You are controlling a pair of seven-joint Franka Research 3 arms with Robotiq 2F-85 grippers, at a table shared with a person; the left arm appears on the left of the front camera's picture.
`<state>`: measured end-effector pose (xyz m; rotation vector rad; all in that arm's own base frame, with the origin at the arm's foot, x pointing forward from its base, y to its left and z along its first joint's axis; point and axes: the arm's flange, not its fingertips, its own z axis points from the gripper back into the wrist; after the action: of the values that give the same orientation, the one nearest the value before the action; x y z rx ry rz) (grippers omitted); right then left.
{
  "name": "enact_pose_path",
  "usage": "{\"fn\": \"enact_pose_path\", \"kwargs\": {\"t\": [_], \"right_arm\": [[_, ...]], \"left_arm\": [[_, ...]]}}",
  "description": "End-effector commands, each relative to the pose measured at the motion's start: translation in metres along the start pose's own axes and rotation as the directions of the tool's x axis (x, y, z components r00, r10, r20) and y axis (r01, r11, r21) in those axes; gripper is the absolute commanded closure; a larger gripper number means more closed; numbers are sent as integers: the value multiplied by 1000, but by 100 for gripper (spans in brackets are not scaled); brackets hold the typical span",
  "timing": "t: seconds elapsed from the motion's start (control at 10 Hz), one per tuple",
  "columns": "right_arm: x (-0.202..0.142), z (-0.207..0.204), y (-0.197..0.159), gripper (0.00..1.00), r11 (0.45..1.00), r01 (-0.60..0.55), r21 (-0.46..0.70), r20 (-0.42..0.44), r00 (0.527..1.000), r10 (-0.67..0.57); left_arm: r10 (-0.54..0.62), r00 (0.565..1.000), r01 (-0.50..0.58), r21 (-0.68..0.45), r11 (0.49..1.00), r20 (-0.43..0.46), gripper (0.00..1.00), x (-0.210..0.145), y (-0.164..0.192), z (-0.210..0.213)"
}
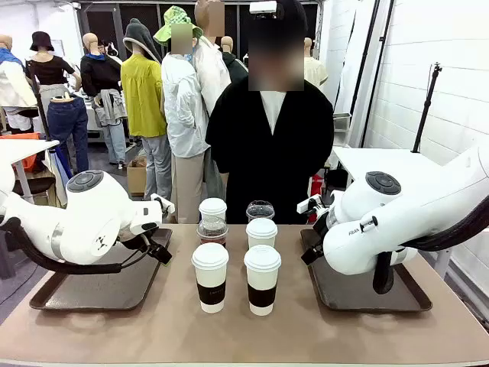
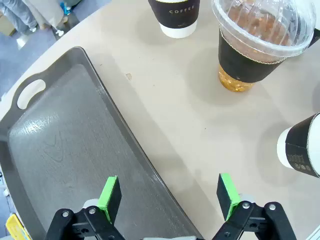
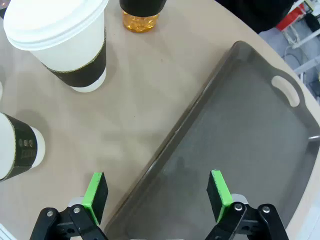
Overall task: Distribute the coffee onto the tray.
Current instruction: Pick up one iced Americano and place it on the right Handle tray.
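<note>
Several coffee cups stand in the middle of the table: white lidded paper cups with dark sleeves (image 1: 210,277) and two clear dome-lidded cups (image 1: 212,229) of brown liquid. My left gripper (image 2: 169,195) hangs open over the inner edge of the left tray (image 2: 60,150), holding nothing. A clear cup (image 2: 255,45) and paper cups (image 2: 177,15) stand beyond it on the table. Above the inner edge of the right tray (image 3: 240,150), my right gripper (image 3: 157,192) is open and holds nothing. A paper cup (image 3: 65,40) stands ahead of it.
Both dark trays (image 1: 92,290) (image 1: 367,294) lie bare at the table's two sides. A person in black (image 1: 267,153) stands at the far edge, behind the cups. The front strip of the table is free.
</note>
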<state>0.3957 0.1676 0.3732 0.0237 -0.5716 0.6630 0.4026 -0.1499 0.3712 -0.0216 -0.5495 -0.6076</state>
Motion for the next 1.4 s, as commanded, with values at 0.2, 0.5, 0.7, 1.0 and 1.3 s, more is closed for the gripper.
{"fn": "enact_pose_path", "kwargs": {"t": [0.2, 0.5, 0.7, 1.0, 1.3], "right_arm": [[0, 0, 0, 0, 1000, 0, 0, 0, 1000, 0], [0, 0, 0, 0, 1000, 0, 0, 0, 1000, 0], [0, 0, 0, 0, 1000, 0, 0, 0, 1000, 0], [0, 0, 0, 0, 1000, 0, 0, 0, 1000, 0], [0, 0, 0, 0, 1000, 0, 0, 0, 1000, 0]], "left_arm": [[0, 1000, 0, 0, 1000, 0, 0, 0, 0, 0], [0, 1000, 0, 0, 1000, 0, 0, 0, 0, 0], [0, 1000, 0, 0, 1000, 0, 0, 0, 0, 0], [0, 1000, 0, 0, 1000, 0, 0, 0, 0, 0], [0, 1000, 0, 0, 1000, 0, 0, 0, 0, 0]]}}
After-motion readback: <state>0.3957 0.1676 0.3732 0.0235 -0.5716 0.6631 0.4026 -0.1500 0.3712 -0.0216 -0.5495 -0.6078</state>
